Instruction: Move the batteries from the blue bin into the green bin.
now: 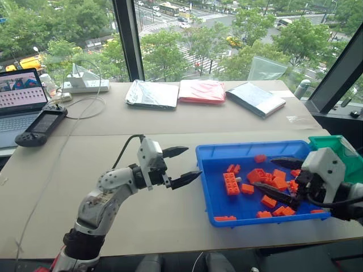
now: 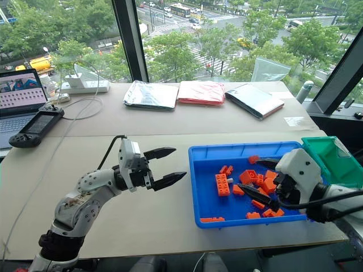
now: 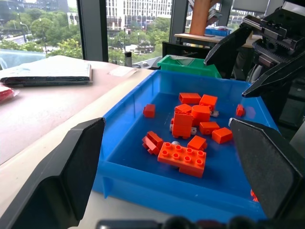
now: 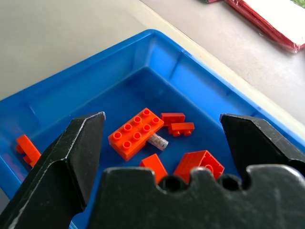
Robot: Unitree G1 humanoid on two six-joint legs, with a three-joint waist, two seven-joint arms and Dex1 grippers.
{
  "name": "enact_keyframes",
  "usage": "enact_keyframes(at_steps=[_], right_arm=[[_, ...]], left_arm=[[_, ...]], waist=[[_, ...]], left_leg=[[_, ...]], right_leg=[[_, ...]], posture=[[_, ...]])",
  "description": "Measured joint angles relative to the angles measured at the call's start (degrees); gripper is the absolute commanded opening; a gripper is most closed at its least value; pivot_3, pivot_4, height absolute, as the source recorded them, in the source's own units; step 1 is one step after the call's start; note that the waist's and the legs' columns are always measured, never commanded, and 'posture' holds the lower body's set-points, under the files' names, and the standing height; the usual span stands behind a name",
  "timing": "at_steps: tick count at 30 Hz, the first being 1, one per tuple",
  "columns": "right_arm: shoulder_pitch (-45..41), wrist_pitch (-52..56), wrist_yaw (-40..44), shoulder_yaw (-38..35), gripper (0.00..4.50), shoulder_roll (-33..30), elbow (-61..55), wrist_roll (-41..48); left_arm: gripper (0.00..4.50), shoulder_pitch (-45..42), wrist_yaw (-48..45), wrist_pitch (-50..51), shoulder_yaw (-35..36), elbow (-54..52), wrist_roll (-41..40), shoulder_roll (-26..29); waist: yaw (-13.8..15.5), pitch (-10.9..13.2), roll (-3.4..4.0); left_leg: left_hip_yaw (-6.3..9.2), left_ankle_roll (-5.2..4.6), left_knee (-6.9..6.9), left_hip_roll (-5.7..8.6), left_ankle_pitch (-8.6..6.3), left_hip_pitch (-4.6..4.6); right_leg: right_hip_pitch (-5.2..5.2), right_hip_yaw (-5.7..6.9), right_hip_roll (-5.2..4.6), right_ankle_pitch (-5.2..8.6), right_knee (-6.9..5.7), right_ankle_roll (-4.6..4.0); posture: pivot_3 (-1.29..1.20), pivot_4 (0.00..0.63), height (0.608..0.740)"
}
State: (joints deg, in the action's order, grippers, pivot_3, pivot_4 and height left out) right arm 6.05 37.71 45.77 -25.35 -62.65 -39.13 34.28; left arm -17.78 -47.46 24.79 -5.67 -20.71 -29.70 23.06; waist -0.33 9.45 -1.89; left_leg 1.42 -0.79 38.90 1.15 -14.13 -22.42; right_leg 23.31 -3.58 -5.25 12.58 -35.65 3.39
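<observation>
- Closest to my head cam was the left gripper (image 1: 181,166), two black fingers spread wide with nothing in them, hanging over bare tabletop just beside the near-left corner of the wide, shallow bright blue plastic bin (image 1: 205,187) and pointing toward it.
- The right gripper (image 2: 258,184) hovered well above that blue bin at its right side, fingers apart about as far as they go, not holding anything. From its wrist cam the fingers framed a flat eight-stud brick (image 4: 136,133) and a few smaller ones.
- The batteries were small pale cylinders among bright orange studded plastic building bricks (image 1: 266,181), mixed sizes, all lying loose on the blue bin's floor: a cluster mid-right, one bigger brick left of centre, a couple along the near wall.
- There was a little pale cylinder (image 4: 157,141) tucked against the big brick, one of the batteries.
- The smaller, deeper green plastic bin (image 2: 332,161) stood right up against the blue one's far right corner. I couldn't see any bricks in it.
- Further back on the beige table (image 1: 142,122): a red folder (image 1: 202,91) between two silvery packets, plus a laptop (image 1: 20,105) and a black handheld controller (image 1: 41,124) on the left.
</observation>
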Motion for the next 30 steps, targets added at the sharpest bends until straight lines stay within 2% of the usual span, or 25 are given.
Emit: enact_keyframes(at_steps=[5, 9, 11, 17, 22, 30], right_arm=[[-8.52, -0.57, 7.6, 9.25, 4.48, -16.01, 9.06, -6.51], [-11.8, -4.81, 10.6, 18.72, 4.48, -20.51, 19.23, -15.69], [-15.91, -7.78, 12.95, 26.07, 4.48, -20.68, 24.4, -21.27], [-25.34, -13.64, 20.15, 37.03, 4.48, -17.46, 33.5, -31.04], [-30.72, -18.98, 25.27, 42.44, 4.48, -14.54, 40.67, -37.64], [-34.78, -27.64, 29.46, 45.79, 4.48, -12.17, 50.12, -45.98]], left_arm=[[4.5, 0.03, -2.91, -2.38, 0.15, 1.2, -2.07, -2.14], [4.5, 0.41, -5.43, -4.98, -0.18, 1.36, -2.03, -2.23], [4.5, 0.32, -5.4, -5.07, -0.51, 1.37, -1.98, -2.56], [4.5, -0.29, -4.02, -4.6, -2.25, 0.73, -1.91, -3.32], [4.5, -0.6, -2.48, -3.62, -2.68, -0.14, -1.92, -3.3], [4.5, -0.5, -2.22, -3.35, -2.61, -0.55, -2.03, -3.27]], waist=[[0.04, 0.06, 0.11], [0.29, 0.07, 0.12], [0.14, 0.07, 0.2], [-0.36, 0.06, 0.31], [-0.37, 0.06, 0.44], [-0.34, 0.06, 0.49]], left_leg=[[-0.11, -0.02, -0.02, -0.05, -0.01, 0.0], [-0.2, -0.06, -0.08, -0.07, -0.05, -0.14], [-0.16, -0.1, -0.07, -0.07, -0.07, -0.21], [-0.04, -0.11, -0.07, -0.06, -0.08, -0.25], [0.0, -0.11, -0.06, -0.04, -0.08, -0.23], [-0.01, -0.1, -0.06, -0.02, -0.08, -0.22]], right_leg=[[-0.06, 0.1, -0.03, 0.0, 0.16, -0.01], [-0.04, 0.23, -0.04, -0.01, 0.41, -0.03], [0.03, 0.19, -0.08, -0.03, 0.46, -0.01], [0.08, 0.19, -0.05, -0.03, 0.45, 0.0], [0.07, 0.16, -0.08, -0.04, 0.43, 0.02], [0.08, 0.16, -0.08, -0.05, 0.43, 0.02]], posture=[[0.0, 0.15, 0.74], [0.0, 0.15, 0.74], [0.0, 0.15, 0.74], [0.0, 0.15, 0.74], [0.0, 0.15, 0.74], [0.0, 0.15, 0.74]])
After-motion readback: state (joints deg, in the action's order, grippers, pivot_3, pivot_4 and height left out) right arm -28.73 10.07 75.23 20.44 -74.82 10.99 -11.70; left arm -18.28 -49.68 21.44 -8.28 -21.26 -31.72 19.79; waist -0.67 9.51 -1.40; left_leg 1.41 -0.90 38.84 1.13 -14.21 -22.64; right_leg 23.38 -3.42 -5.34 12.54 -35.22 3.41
